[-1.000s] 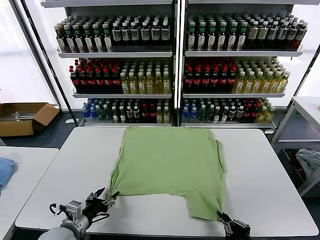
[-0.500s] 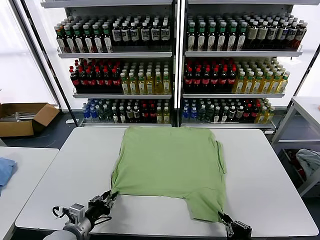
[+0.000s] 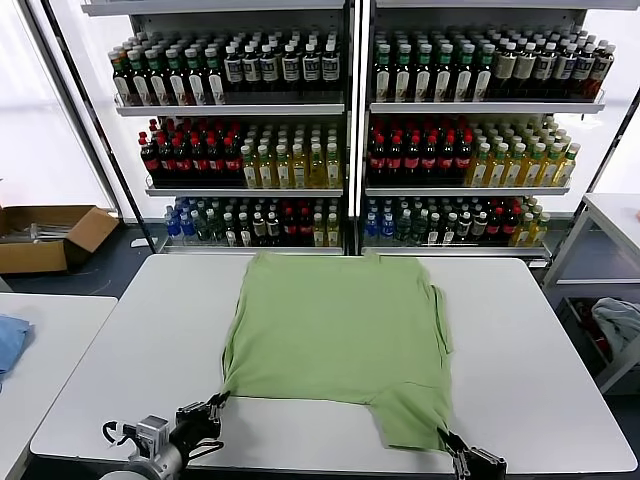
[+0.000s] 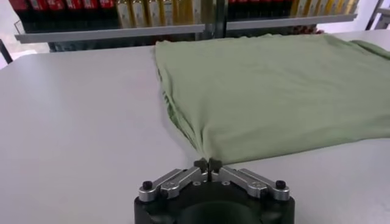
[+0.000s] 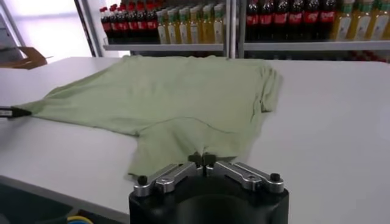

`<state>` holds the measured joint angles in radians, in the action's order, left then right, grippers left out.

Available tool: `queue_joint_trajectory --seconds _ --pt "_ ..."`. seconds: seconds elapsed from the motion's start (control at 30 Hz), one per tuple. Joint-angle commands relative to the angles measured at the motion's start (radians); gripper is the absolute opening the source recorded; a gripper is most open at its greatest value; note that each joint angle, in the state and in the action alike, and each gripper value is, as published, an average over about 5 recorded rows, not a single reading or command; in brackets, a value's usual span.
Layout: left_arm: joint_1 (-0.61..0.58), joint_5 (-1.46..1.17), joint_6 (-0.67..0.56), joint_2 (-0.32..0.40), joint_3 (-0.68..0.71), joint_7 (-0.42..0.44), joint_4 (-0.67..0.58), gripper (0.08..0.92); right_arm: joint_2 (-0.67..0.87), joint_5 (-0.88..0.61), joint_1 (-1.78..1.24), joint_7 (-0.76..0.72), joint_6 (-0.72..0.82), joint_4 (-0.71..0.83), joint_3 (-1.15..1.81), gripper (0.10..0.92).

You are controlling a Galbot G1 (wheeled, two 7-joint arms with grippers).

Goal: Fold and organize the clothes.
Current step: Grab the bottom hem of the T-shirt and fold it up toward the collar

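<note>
Green polo shirt (image 3: pixel 340 340) lies spread, plain side up, across the middle of the white desk (image 3: pixel 540 350), reaching from the far edge toward the near edge. Left gripper (image 3: pixel 217 400) low at the near edge, reaching forward, fingers pinched closed on the shirt's near-left corner. Right gripper (image 3: pixel 447 438) low at the near edge, fingers clamped on the shirt's near-right flap.
</note>
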<state>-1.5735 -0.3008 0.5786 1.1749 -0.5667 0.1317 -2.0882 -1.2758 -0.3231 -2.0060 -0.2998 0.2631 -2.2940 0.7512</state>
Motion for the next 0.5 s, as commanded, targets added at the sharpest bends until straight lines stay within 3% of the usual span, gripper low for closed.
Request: queue_joint_trajectory --seconds 0.03,0.33,0.5 --pt "-0.096 0.036 -0.004 0.0 -0.051 -0.004 -0.147 0.084 -0.014 -0.016 -0.066 -0.014 -0.04 -0.022 0.015 0.107" --pt "-0.094 0.009 -0.002 -0.019 -0.076 -0.002 -0.219 0.084 -0.002 -0.133 -0.016 -0.009 -0.075 -0.049 0.009 0.107" --pt "-0.009 -0.073 -0.003 -0.062 -0.043 -0.005 -0.146 0.084 0.001 -0.206 0.149 0.062 -0.038 -0.015 -0.015 0.107"
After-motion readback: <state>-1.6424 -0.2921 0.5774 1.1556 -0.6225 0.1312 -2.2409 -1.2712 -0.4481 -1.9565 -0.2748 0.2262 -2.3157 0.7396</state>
